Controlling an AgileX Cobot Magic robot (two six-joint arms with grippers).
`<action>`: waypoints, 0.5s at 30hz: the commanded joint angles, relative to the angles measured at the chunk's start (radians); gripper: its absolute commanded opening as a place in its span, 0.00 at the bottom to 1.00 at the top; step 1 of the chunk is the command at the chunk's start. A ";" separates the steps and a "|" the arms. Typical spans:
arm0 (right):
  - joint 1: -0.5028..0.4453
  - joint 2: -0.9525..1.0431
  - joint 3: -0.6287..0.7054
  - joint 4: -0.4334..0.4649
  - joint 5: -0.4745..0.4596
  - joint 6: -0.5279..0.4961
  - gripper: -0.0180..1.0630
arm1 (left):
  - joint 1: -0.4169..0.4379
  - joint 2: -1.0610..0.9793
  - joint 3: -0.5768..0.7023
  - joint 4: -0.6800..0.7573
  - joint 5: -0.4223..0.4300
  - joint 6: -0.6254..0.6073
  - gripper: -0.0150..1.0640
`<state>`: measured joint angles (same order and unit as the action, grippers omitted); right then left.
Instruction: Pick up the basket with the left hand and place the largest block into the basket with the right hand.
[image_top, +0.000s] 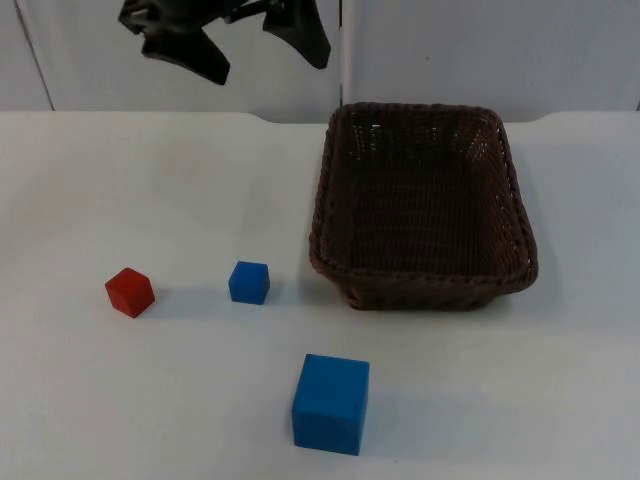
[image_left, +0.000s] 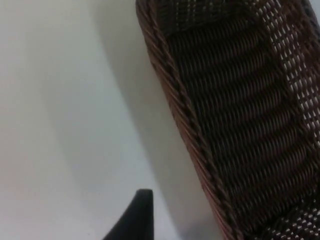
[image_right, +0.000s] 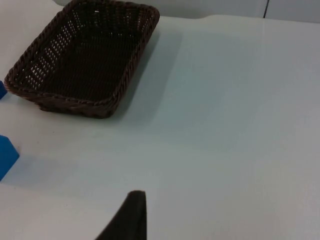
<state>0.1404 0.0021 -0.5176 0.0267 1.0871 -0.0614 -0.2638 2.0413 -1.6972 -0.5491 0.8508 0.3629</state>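
A large blue cube, plainly the biggest of three blocks, stands alone on the white table top at the near edge. Behind it lie a small blue cube and, well apart to its left, a small red cube. Just beyond and to the right of the small blue cube sits the dark brown woven wicker basket, rectangular, empty and resting flat on the table. At the far side, against the grey partition wall, the left gripper hangs above the table with its two black fingers spread apart, gripping nothing; its wrist view looks down on the basket's left rim. The right gripper's fingertip shows over bare table to the basket's right; whether that gripper is open or closed cannot be told, and the arm appears to wait.

The lift has not begun. The likely risks: the left fingers catching only the braided rim's outer edge, so the basket tips or slides toward the small blue cube, or the right arm taking the small blue cube for the large one.
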 joint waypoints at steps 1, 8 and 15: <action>-0.004 -0.002 0.001 -0.001 -0.009 -0.006 0.99 | -0.007 0.021 -0.025 -0.024 0.011 -0.009 0.95; -0.004 -0.002 0.001 -0.001 -0.009 -0.006 0.99 | -0.045 0.124 -0.104 -0.037 0.009 -0.013 0.95; -0.004 -0.002 0.001 -0.001 -0.009 -0.006 0.99 | -0.068 0.206 -0.146 -0.027 0.008 -0.054 0.95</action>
<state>0.1404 0.0021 -0.5176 0.0267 1.0871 -0.0614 -0.3260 2.2436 -1.8342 -0.5699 0.8541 0.3228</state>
